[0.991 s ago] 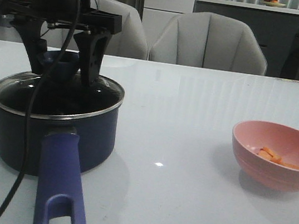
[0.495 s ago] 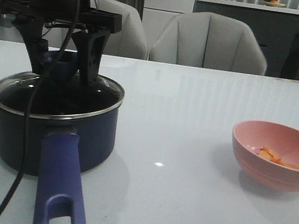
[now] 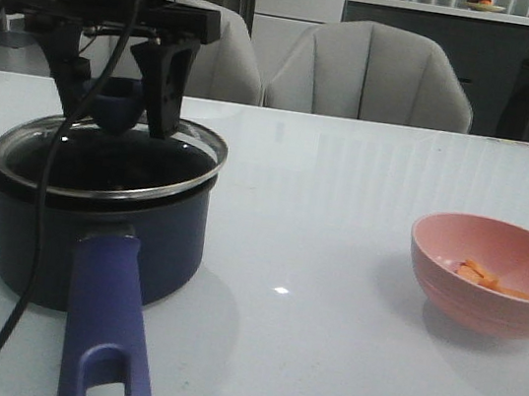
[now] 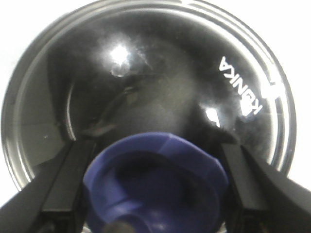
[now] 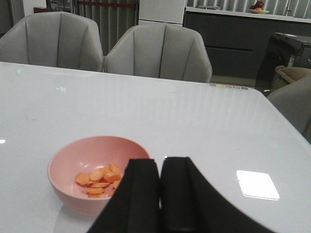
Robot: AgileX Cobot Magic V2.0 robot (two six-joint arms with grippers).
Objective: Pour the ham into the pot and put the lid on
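Note:
The dark navy pot (image 3: 90, 232) stands at the left of the table, its purple-blue handle (image 3: 106, 324) pointing toward the near edge. My left gripper (image 3: 110, 110) is shut on the blue knob (image 4: 155, 179) of the glass lid (image 3: 187, 182), which hangs just above the pot's rim, slightly tilted. In the left wrist view the lid (image 4: 146, 82) fills the picture, with a black finger (image 4: 68, 179) on each side of the knob. The ham (image 3: 487, 278) lies in the pink bowl (image 3: 488, 301) at the right. My right gripper (image 5: 160, 167) is shut and empty, held level well short of the bowl (image 5: 73, 160) and its ham (image 5: 99, 179).
Two grey chairs (image 3: 372, 75) stand behind the table's far edge. Black cables (image 3: 51, 226) from the left arm hang down across the front of the pot. The right arm is outside the front view.
My left gripper has risen with the lid, which sat on the pot's rim a second ago and now hangs a little above it. The bowl and ham are unmoved.

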